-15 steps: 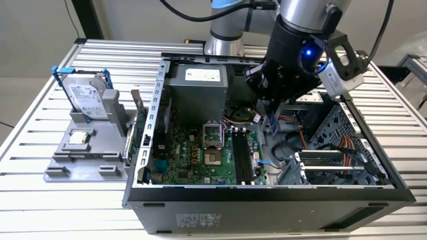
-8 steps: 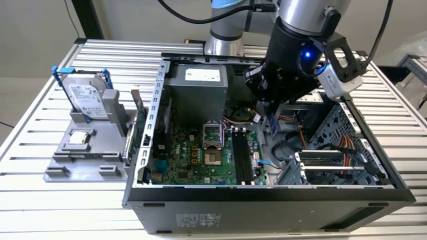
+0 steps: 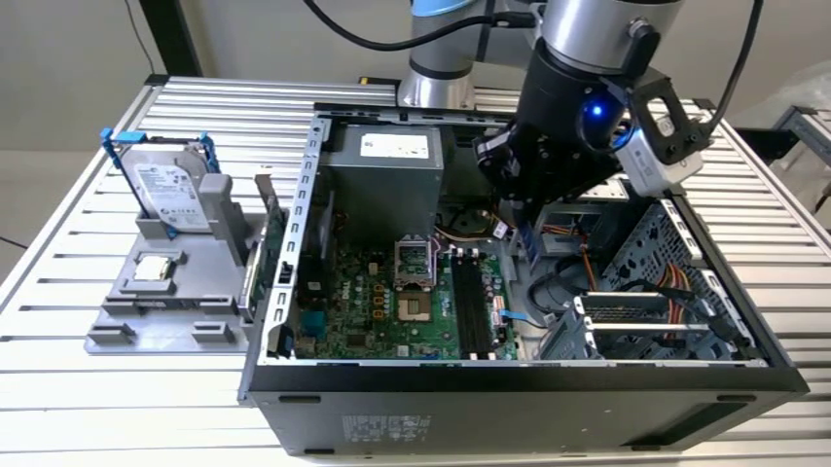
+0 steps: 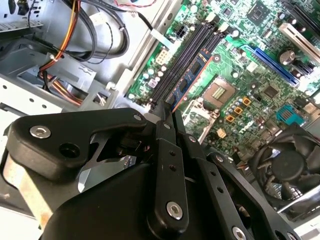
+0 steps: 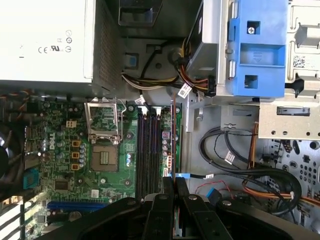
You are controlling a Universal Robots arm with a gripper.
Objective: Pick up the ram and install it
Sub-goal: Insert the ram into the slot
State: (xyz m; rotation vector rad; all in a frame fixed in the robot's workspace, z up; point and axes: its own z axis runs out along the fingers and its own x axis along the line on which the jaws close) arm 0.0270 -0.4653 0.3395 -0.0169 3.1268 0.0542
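Second wrist view: gripper (image 4: 167,116) at frame centre, fingers pinched on the ram (image 4: 187,80), which runs up and right from the fingertips over the black memory slots (image 4: 181,62). Held edge-on and lined up lengthwise with the slots, likely so it can seat. Ram looks thin, long, blue board with an orange-lit edge. Exterior view: arm reaches into the open computer case (image 3: 546,379) at upper centre; motherboard (image 3: 377,302) below it.
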